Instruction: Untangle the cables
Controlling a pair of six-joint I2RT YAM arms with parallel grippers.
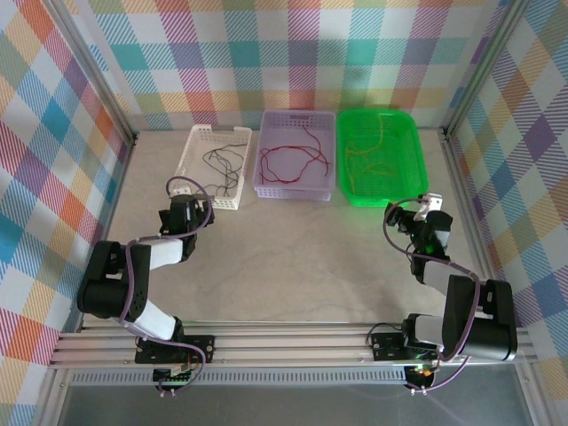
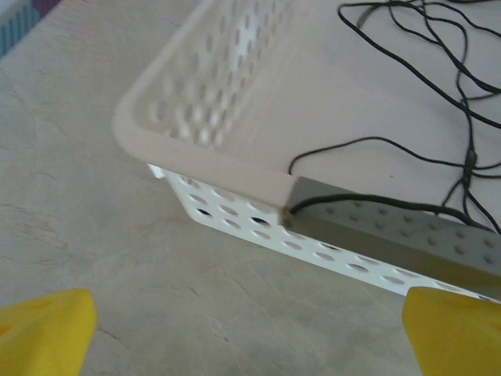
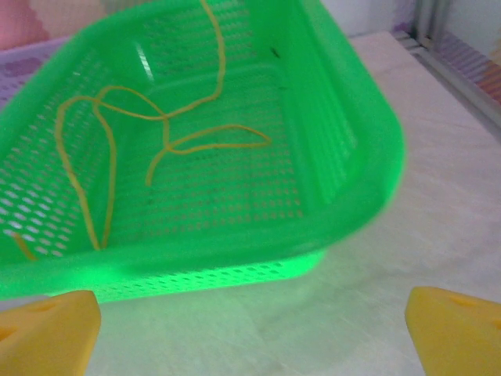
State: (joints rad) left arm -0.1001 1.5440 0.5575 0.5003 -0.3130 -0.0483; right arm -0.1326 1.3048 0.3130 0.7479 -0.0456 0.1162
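Top external: cables [image 1: 285,151] run mostly near-to-far in baskets [image 1: 295,194]; left gripper [image 1: 184,197], right gripper [image 1: 428,209] agape.

Glossy green plastic basket [image 3: 344,133], matt white plastic basket [image 2: 196,153], matt black cables [image 2: 376,201], perhaps rubber-sheathed

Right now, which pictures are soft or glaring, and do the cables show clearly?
Right wrist view: the green basket is soft and glows, its near rim smeared, yet the orange cables read clearly. Left wrist view: the white basket and black cables are fairly sharp, shadow under the rim. Top view: sharp, evenly lit.
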